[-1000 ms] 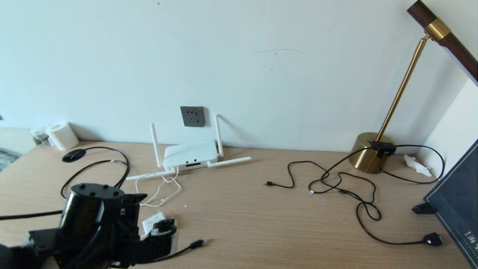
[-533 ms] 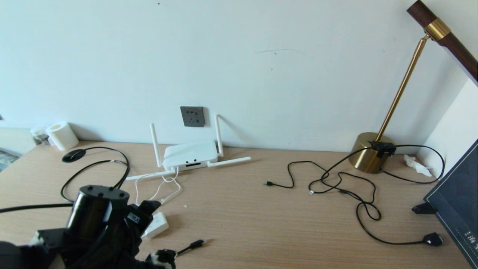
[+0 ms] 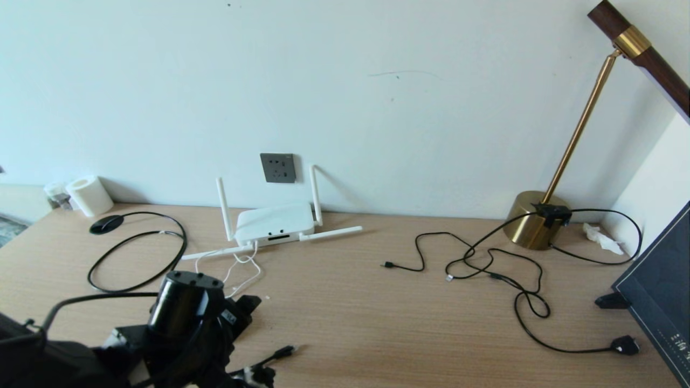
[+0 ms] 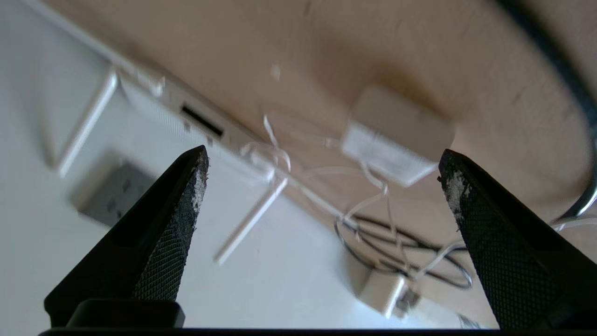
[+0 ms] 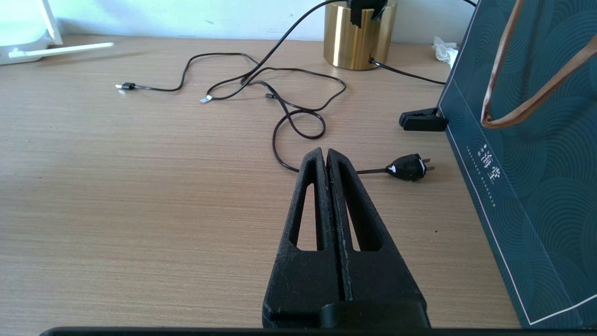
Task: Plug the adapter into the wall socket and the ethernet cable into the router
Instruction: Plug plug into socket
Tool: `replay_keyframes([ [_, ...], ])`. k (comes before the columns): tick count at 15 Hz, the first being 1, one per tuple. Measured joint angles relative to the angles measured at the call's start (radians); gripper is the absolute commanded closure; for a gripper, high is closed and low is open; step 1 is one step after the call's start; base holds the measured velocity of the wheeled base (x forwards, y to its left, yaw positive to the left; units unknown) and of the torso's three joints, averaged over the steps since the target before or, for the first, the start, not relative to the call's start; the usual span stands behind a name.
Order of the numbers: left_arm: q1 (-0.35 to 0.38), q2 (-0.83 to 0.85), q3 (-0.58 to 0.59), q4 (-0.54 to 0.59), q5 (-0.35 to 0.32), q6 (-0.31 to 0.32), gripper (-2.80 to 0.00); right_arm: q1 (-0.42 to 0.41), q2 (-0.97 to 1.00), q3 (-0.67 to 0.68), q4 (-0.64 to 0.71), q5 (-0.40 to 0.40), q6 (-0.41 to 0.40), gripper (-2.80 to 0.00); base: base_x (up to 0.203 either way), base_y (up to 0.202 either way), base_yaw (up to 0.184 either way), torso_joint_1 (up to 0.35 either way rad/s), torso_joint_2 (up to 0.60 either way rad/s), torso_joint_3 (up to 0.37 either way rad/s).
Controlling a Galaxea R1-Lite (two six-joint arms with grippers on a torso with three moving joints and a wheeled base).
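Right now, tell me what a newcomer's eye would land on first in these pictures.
The white router sits against the wall, directly below the grey wall socket, two antennas upright and two lying flat on the desk. At the near left the left gripper hangs wide open, with the small white adapter on the desk in front of its fingers. Far right, a brass lamp stands amid tangled black cables.
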Motion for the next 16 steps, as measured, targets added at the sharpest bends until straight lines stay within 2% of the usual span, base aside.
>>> replay_keyframes([
  [2, -0.012, 0.034, -0.01, 0.033, -0.053, 0.001, -2.8, 0.0, 0.0, 0.0, 0.0, 0.0, 0.0, 0.0, 0.0, 0.0, 0.0, 0.0, 0.0, 0.0],
  [4, 0.0, 0.072, -0.055, 0.099, -0.16, 0.002, -2.8, 0.0, 0.0, 0.0, 0.0, 0.0, 0.0, 0.0, 0.0, 0.0, 0.0, 0.0, 0.0, 0.0],
  [5, 0.01, 0.086, -0.078, 0.135, -0.212, 0.014, -2.8, 0.0, 0.0, 0.0, 0.0, 0.0, 0.0, 0.0, 0.0, 0.0, 0.0, 0.0, 0.0, 0.0],
  [6, 0.025, 0.089, -0.096, 0.17, -0.237, 0.041, -2.8, 0.0, 0.0, 0.0, 0.0, 0.0, 0.0, 0.0, 0.0, 0.0, 0.0, 0.0, 0.0, 0.0],
  [9, 0.066, 0.048, -0.161, 0.332, -0.248, 0.131, -2.8, 0.0, 0.0, 0.0, 0.0, 0.0, 0.0, 0.0, 0.0, 0.0, 0.0, 0.0, 0.0, 0.0],
  [13, 0.138, -0.043, -0.286, 0.577, -0.24, 0.325, -2.8, 0.0, 0.0, 0.0, 0.0, 0.0, -0.001, 0.0, 0.0, 0.0, 0.0, 0.0, 0.0, 0.0],
  [16, 0.184, -0.045, -0.365, 0.602, -0.231, 0.387, -2.8, 0.0, 0.0, 0.0, 0.0, 0.0, 0.0, 0.0, 0.0, 0.0, 0.0, 0.0, 0.0, 0.0],
])
